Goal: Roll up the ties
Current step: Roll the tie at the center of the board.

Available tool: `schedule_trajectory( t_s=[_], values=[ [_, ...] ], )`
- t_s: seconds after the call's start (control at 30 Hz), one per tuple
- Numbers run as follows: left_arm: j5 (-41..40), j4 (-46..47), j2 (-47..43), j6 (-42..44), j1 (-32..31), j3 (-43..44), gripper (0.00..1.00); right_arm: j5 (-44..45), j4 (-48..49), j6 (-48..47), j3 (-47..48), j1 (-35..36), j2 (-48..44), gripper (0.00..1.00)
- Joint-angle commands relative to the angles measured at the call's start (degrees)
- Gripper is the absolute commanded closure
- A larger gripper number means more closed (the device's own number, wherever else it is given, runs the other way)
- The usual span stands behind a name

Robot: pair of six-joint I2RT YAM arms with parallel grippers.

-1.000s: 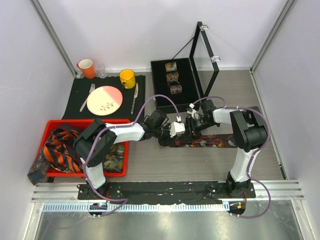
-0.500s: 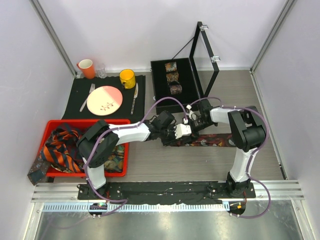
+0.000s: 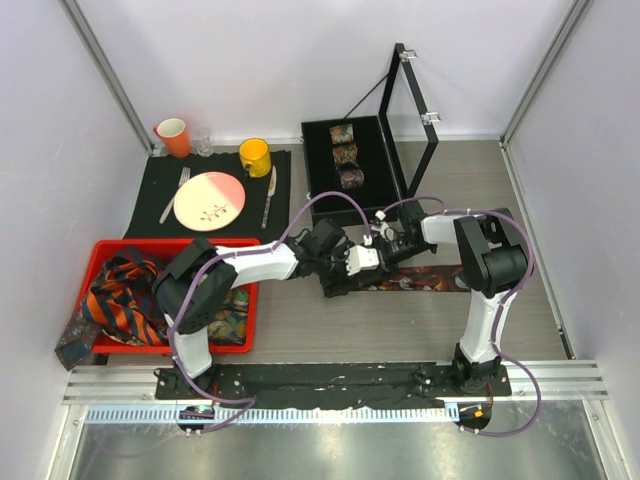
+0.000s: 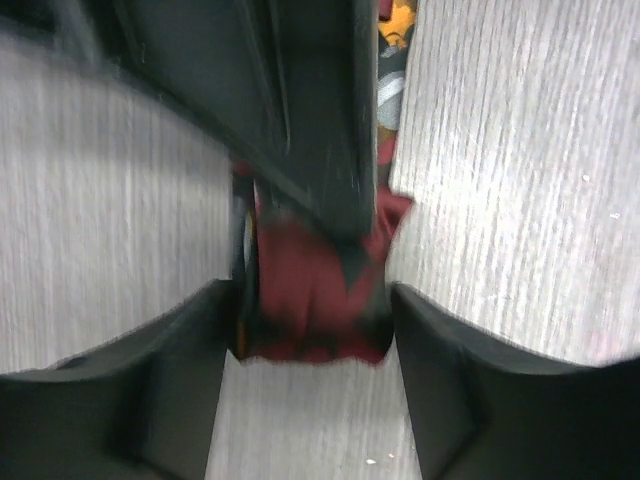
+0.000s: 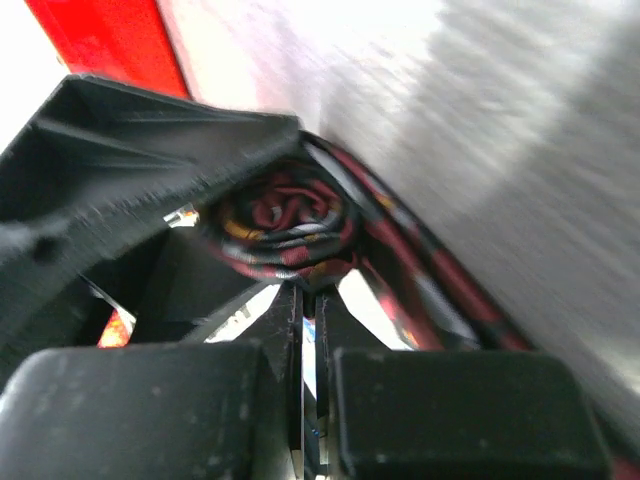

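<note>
A dark red-brown patterned tie (image 3: 425,280) lies flat on the table, its left end wound into a small coil (image 4: 315,300) between my two grippers. My left gripper (image 3: 345,275) is open, and its jaws stand wide on either side of the coil (image 4: 310,330). My right gripper (image 3: 378,252) comes from the other side and is shut at the coil's edge. The coil (image 5: 285,225) fills the middle of the right wrist view. More ties, one orange-navy striped (image 3: 120,300), lie heaped in a red bin.
The red bin (image 3: 175,243) stands at the left. A black box (image 3: 315,200) behind holds three rolled ties (image 3: 346,155), its lid (image 3: 410,110) upright. A placemat at the back left holds a plate (image 3: 209,200), yellow mug (image 3: 254,156) and orange cup (image 3: 173,135).
My left gripper has opened wider, close up to the right gripper. The flat part of the tie has grown shorter at its left end.
</note>
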Motion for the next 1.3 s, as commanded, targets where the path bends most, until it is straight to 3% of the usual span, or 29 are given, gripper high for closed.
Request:
schedule_trajectory(
  t_s=[0.0, 0.23, 0.33, 0.73, 0.83, 0.93, 0.97, 1.0, 1.07, 1.13, 1.27],
  values=[
    [6.8, -1.4, -0.2, -0.3, 2.5, -0.7, 0.25, 10.9, 0.3, -6.2, -1.1, -2.4, 3.7, 0.99],
    [16.7, 8.2, -1.6, 2.6, 4.0, -1.0, 0.2, 10.1, -3.0, -9.3, -0.2, -5.0, 6.3, 0.99],
    [18.4, 8.2, -1.0, 4.6, 3.8, -0.3, 0.19, 9.6, -4.0, -9.9, 0.4, -5.9, 7.5, 0.99],
    [13.3, -2.2, 4.9, 18.3, 0.0, 7.2, 0.22, 7.6, -6.7, -11.5, 1.7, -6.4, 7.9, 0.99],
    [13.4, -5.2, 6.1, 20.0, -0.5, 9.1, 0.3, 7.0, -6.9, -11.8, 1.7, -6.5, 7.8, 0.99],
    [13.5, -8.4, 7.5, 18.6, -0.6, 10.9, 0.53, 5.8, -7.3, -12.2, 1.6, -6.5, 6.9, 0.99],
    [13.5, -9.1, 7.9, 18.2, -0.6, 11.5, 0.65, 5.1, -8.0, -12.7, 1.7, -6.5, 6.3, 0.99],
    [13.6, -9.9, 7.8, 17.9, -0.6, 11.4, 0.69, 3.7, -8.3, -12.9, 1.7, -6.5, 4.6, 0.99],
    [15.3, -11.7, 6.8, 17.6, -0.1, 9.9, 0.76, 2.1, -9.1, -13.0, 1.5, -6.6, 1.8, 0.94],
    [17.3, -13.2, 5.8, 18.0, 0.4, 7.3, 0.8, 0.9, -9.6, -13.4, 1.3, -7.0, -2.6, 0.84],
    [19.2, -13.9, 3.6, 19.0, 1.2, 3.9, 0.83, 4.0, -12.0, -13.8, 1.3, -7.8, -6.4, 0.75]
  ],
)
